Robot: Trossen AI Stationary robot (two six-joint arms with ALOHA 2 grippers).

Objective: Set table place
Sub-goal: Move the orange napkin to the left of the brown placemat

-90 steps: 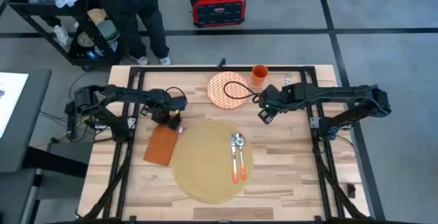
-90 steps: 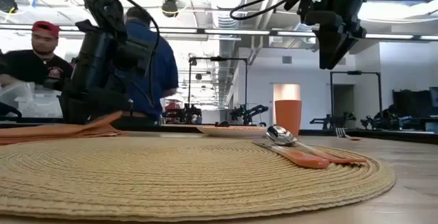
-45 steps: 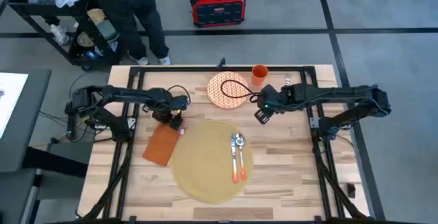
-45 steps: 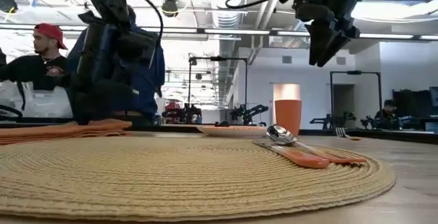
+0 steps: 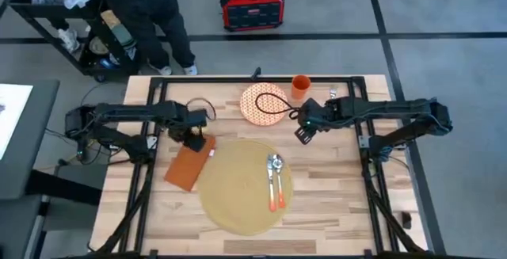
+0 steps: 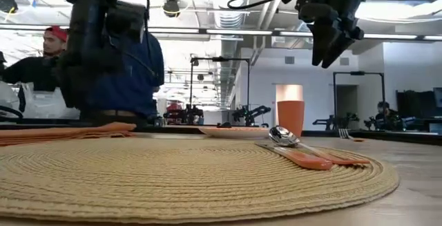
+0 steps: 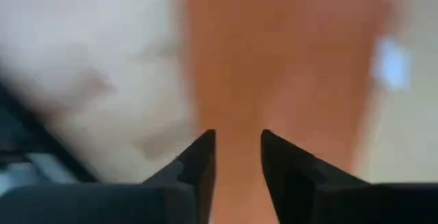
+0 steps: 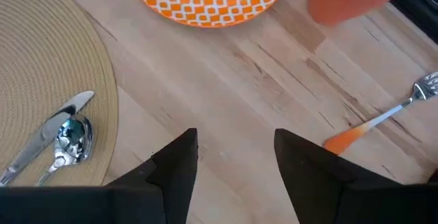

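Note:
The round tan place mat [image 5: 238, 192] lies on the wooden table [image 5: 341, 203], with a spoon and a knife [image 5: 275, 180] side by side on its right half. A rust-orange napkin [image 5: 188, 166] lies flat against the mat's left edge. My left gripper [image 5: 195, 142] hangs open above the napkin's far left corner, and the napkin [image 7: 287, 66] shows beneath its fingers [image 7: 237, 155]. My right gripper [image 5: 302, 135] is open, raised over bare wood [image 8: 236, 155] between the patterned plate [image 5: 264, 104] and the mat.
An orange cup [image 5: 300, 87] stands at the far edge beside the plate. An orange-handled fork [image 8: 390, 118] lies on the wood to its right. Black frame rails [image 5: 142, 188] run along both table sides. A person [image 5: 154, 13] stands by a cart beyond the far left corner.
My left gripper has risen off the napkin and drawn back toward the table's left edge. The napkin's corner, raised a few seconds ago, now lies flat. My right gripper has shifted slightly toward the table's left and then stayed still.

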